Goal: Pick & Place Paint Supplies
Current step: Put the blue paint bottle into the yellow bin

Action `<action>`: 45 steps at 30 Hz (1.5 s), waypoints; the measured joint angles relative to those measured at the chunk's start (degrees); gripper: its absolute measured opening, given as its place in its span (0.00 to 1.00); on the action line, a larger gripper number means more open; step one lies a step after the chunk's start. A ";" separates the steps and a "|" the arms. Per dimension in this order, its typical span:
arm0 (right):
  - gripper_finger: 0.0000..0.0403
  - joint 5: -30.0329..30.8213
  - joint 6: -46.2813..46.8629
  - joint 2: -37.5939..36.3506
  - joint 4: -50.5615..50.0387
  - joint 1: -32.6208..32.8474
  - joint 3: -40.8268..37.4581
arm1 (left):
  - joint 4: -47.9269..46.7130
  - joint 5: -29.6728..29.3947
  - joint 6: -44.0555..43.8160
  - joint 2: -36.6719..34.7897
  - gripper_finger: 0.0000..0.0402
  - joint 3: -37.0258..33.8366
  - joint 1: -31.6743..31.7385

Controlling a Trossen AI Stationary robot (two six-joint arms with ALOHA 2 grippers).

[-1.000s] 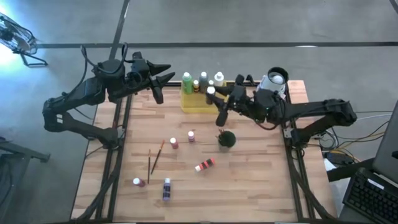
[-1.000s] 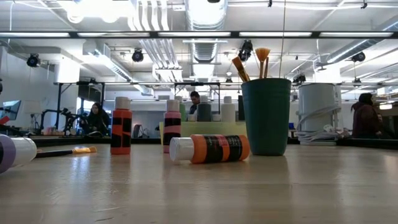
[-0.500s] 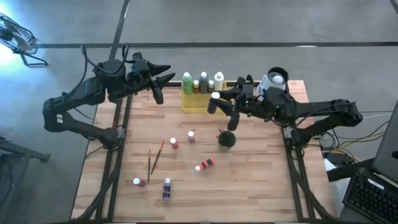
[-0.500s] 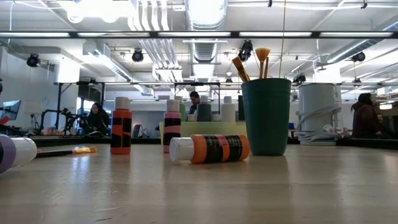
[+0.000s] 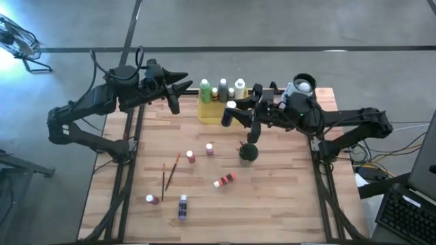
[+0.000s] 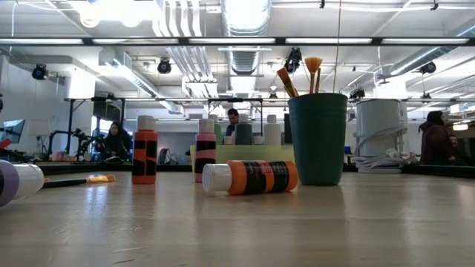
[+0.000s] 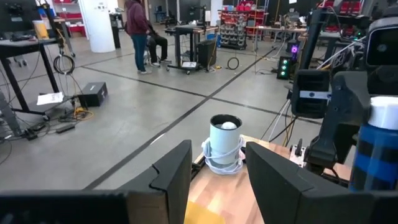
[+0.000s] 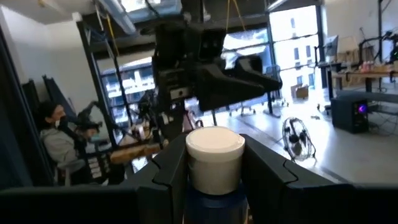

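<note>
Toward the table's (image 5: 272,204) near edge a purple bottle (image 5: 182,206) and an orange bottle (image 5: 224,180) lie untouched. Farther back, the right gripper (image 5: 235,114) grips a white-capped blue bottle (image 5: 227,113) beside the yellow tray (image 5: 216,113) at the far edge; it should hold the bottle up for the left gripper to come over and take. The left gripper (image 5: 178,86) hangs parted and empty off the far left corner.

Blue bottle (image 5: 227,113), white-capped, sits gripped in the right pincer (image 5: 231,113) beside the tray's bottles (image 5: 222,90). Orange bottle (image 5: 224,180) lies toppled; two brushes (image 5: 169,173) lie flat.
</note>
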 joint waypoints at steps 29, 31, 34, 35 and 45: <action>0.28 -0.58 -0.79 7.01 -10.74 0.04 13.35 | 1.07 37.82 0.49 11.10 0.39 0.00 -0.22; 0.28 -0.58 -0.66 6.97 -10.59 0.04 13.35 | 1.48 37.79 0.91 11.13 0.39 0.00 -0.21; 0.28 -0.53 -0.51 6.97 -10.65 0.04 13.35 | 2.28 37.50 -0.26 11.26 0.40 -0.02 -0.18; 0.28 -0.50 -0.35 6.96 -10.69 0.04 13.35 | 2.59 37.19 -0.69 11.43 0.40 -0.02 -0.18; 0.28 -0.36 0.81 7.28 -12.59 0.00 13.23 | 3.40 36.57 -0.89 13.16 0.51 -0.02 -0.20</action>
